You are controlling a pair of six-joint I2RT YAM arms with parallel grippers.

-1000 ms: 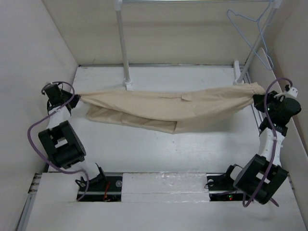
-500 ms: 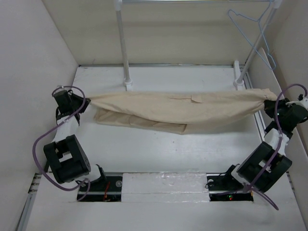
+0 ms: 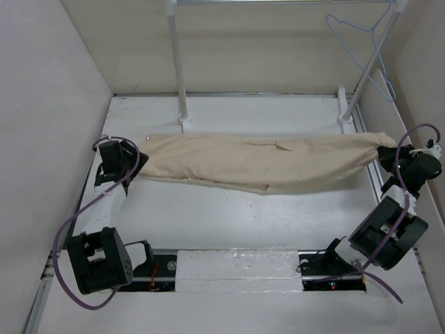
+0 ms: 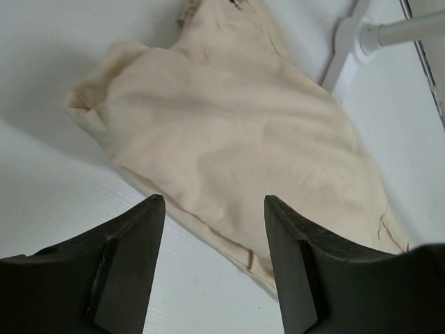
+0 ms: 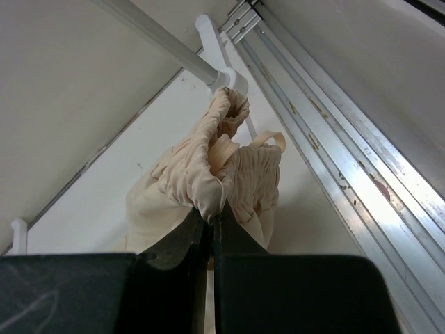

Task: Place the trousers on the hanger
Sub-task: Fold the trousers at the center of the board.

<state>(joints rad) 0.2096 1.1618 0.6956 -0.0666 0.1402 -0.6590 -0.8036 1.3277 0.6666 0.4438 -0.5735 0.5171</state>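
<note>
My left arm has swung in toward the middle since a second ago, and the droopy fold under the cloth is gone. The trousers [image 3: 264,160] now stretch in one long band across the table [image 3: 229,223]. My left gripper [image 4: 212,202] has its fingers spread, with the cloth's left end lying just past them, not pinched. My right gripper [image 5: 212,212] is clamped tight on the bunched-up right end. The hanger [image 3: 365,52] hangs up at the top right, well apart from the cloth.

left arm [image 3: 97,259] black, white links; right arm [image 3: 388,235] same; purple cables [image 3: 58,243]
</note>
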